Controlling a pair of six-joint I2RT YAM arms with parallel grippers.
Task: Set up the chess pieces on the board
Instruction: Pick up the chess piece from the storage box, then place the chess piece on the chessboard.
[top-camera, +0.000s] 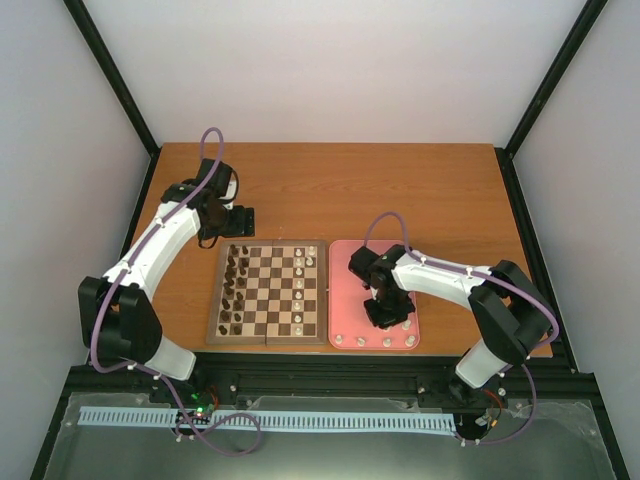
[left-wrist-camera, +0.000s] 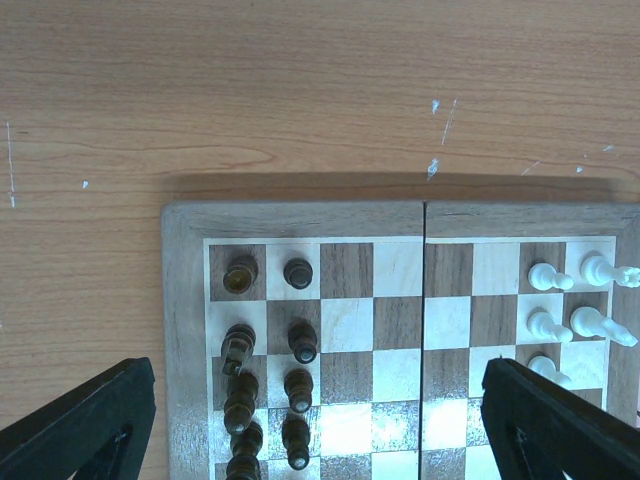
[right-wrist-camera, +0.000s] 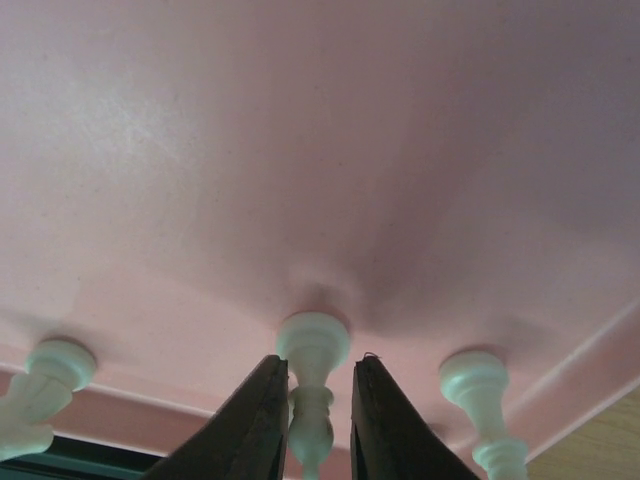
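Standing chess piece (right-wrist-camera: 313, 345) flanked by right end effector (right-wrist-camera: 319, 368)

Both arms wear glossy white shells set between chunky black joint housings: the left arm (top-camera: 152, 248) and the right arm (top-camera: 440, 280). A thin purple cable (top-camera: 211, 132) loops behind the left fingers (left-wrist-camera: 80, 425), and a second purple cable (top-camera: 386, 214) arches behind the right fingers (right-wrist-camera: 255, 420). Small dark screws dot the white shells. The left fingers are matte black and angular, with a recessed panel. The right fingers are dark, smooth wedges narrowing toward their tips.
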